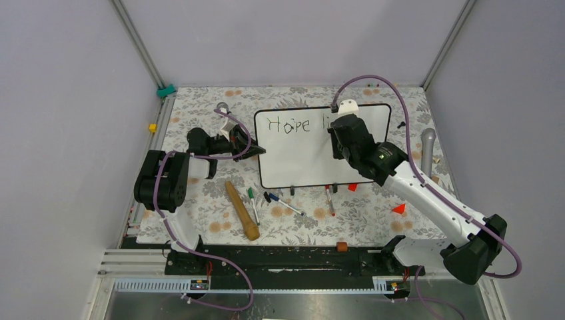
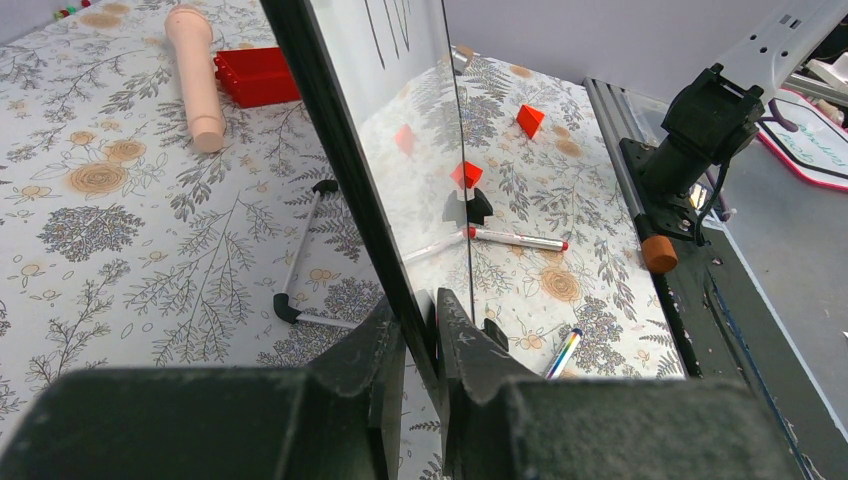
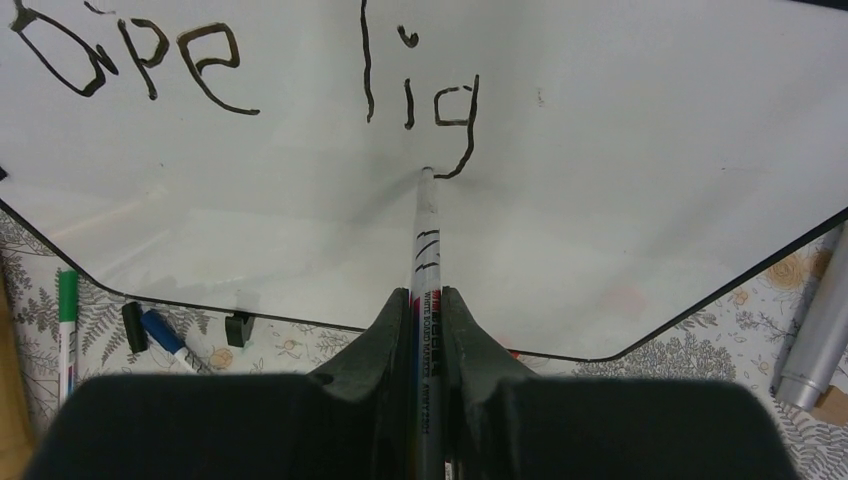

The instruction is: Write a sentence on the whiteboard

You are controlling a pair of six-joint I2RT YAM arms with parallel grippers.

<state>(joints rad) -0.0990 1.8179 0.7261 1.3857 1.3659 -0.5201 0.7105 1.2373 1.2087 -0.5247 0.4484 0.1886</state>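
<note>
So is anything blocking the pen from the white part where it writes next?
Nothing visible. The marker in the right fingers touches the whiteboard at the tail of the g, and the board to the right of that is bare white.

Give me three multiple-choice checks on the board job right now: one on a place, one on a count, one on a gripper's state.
1. Where is the tip of the marker?
A. Lifted clear of everything
B. On the whiteboard, at the g's tail
C. Over the H

2. How many letters of the sentence follow "Hope" so far?
A. One
B. Five
C. Three

3. How is the left gripper?
A. Shut on the whiteboard's edge
B. Wide open, holding nothing
C. Shut on a pen

Answers:
1 B: the right wrist view shows the tip meeting the g's tail.
2 C: l, i and g are drawn.
3 A: its fingers pinch the board's frame.
</note>
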